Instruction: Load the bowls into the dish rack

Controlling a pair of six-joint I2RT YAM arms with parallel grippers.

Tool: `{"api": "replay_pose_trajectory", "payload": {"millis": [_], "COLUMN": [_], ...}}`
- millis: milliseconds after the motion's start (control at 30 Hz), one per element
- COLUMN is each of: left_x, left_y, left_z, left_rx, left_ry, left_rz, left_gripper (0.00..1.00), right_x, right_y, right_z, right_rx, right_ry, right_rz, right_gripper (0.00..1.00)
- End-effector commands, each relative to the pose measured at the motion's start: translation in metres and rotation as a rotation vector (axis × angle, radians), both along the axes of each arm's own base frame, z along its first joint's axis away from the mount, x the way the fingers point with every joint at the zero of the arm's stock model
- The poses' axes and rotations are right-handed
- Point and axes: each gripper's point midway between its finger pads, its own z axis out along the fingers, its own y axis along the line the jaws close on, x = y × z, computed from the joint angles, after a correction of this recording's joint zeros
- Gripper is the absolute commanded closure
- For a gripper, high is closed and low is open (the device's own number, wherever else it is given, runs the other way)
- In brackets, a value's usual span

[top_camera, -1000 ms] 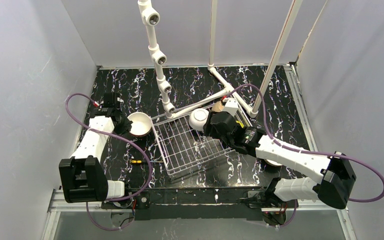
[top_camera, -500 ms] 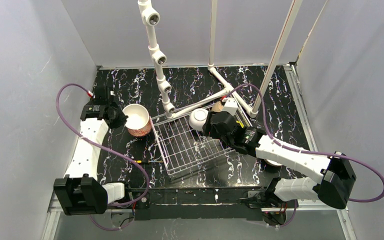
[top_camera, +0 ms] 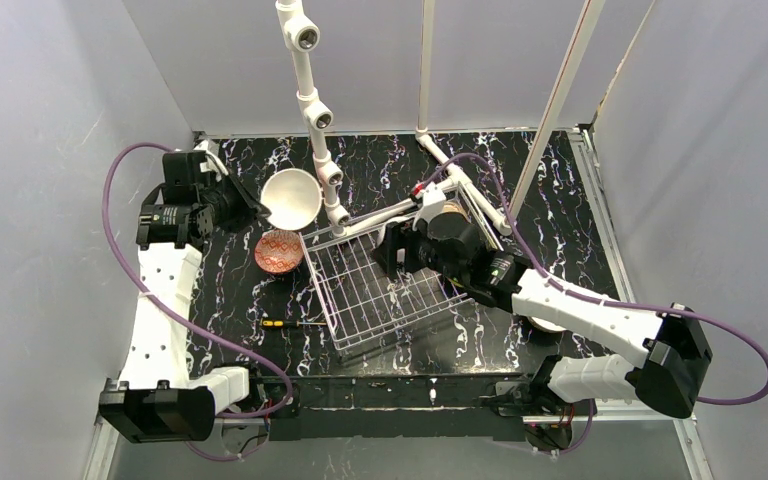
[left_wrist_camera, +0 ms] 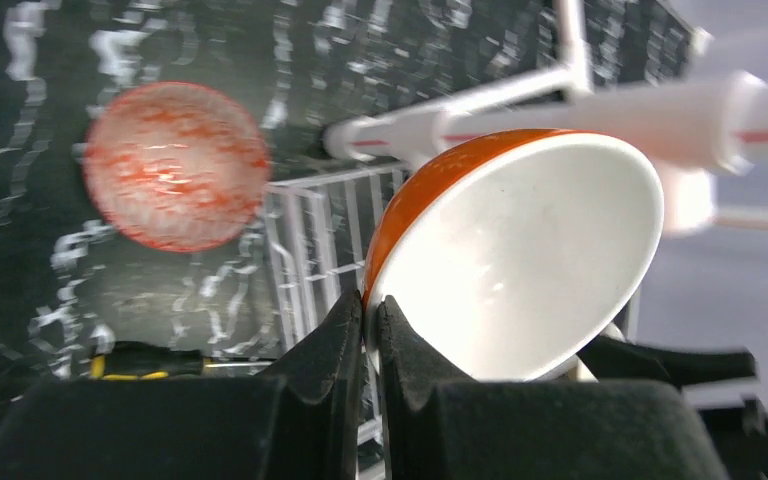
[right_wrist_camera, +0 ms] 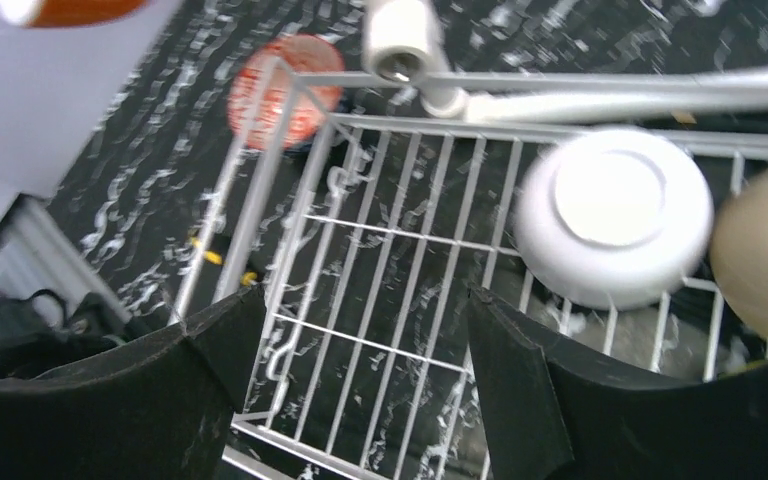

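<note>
Over the left rear of the table [top_camera: 230,300], the left gripper [left_wrist_camera: 371,305] holds the orange bowl [left_wrist_camera: 520,260] in the air.
- Left jaws: nearly together, pinching the bowl's rim, one finger on the orange outside and one on the white inside. The bowl is tilted, its opening facing the wrist camera.
- From the top view, this bowl hangs just beside the white pipe frame [top_camera: 316,115], outside the far-left corner of the dish rack [top_camera: 365,290].
- Red-patterned bowl [top_camera: 278,251]: upright on the table, just outside the rack's left side, touched by neither gripper.

Right gripper [right_wrist_camera: 365,300]: hovers over the rack.
- Right jaws: spread wide, nothing between them, no contact with the wires visible.
- White bowl [right_wrist_camera: 612,215]: upside down inside the rack, near its far side.
- Tan bowl [right_wrist_camera: 765,255]: right beside the white one, at the edge of the wrist view; whether the two touch, I cannot tell.

A small yellow-and-black tool [top_camera: 275,324] lies on the table, near the rack's near-left corner.
</note>
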Motion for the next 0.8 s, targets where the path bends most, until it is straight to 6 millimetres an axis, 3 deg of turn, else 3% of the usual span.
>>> {"api": "replay_pose_trajectory", "payload": {"millis": [0, 100, 200, 267, 433, 567, 767], "left_x": [-0.015, -0.027, -0.042, -0.054, -0.071, -0.075, -0.095], "left_y": [-0.056, -0.076, -0.089, -0.094, -0.109, -0.106, -0.102], "left_z": [0.039, 0.036, 0.027, 0.015, -0.007, -0.017, -0.037], "left_rx": [-0.217, -0.269, -0.270, -0.247, -0.206, -0.166, -0.100], "left_ry": [-0.068, -0.039, -0.003, 0.043, 0.119, 0.155, 0.245], "left_rz": [-0.232, -0.315, -0.367, -0.392, -0.451, -0.458, -0.563], "left_gripper": [1.00, 1.00, 1.00, 1.00, 1.00, 1.00, 1.00], "right_x": [-0.015, -0.055, -0.088, -0.100, -0.106, -0.103, -0.125], "right_y": [0.033, 0.053, 0.064, 0.069, 0.077, 0.078, 0.078], "right_z": [0.086, 0.105, 0.116, 0.123, 0.125, 0.102, 0.057], "right_rx": [0.161, 0.170, 0.117, 0.088, 0.026, -0.095, -0.274], "right_ry": [-0.211, -0.295, -0.385, -0.451, -0.527, -0.513, -0.479], "right_rz": [0.237, 0.523, 0.699, 0.769, 0.830, 0.839, 0.904], "right_gripper": [0.18, 0.20, 0.21, 0.22, 0.27, 0.25, 0.19]}}
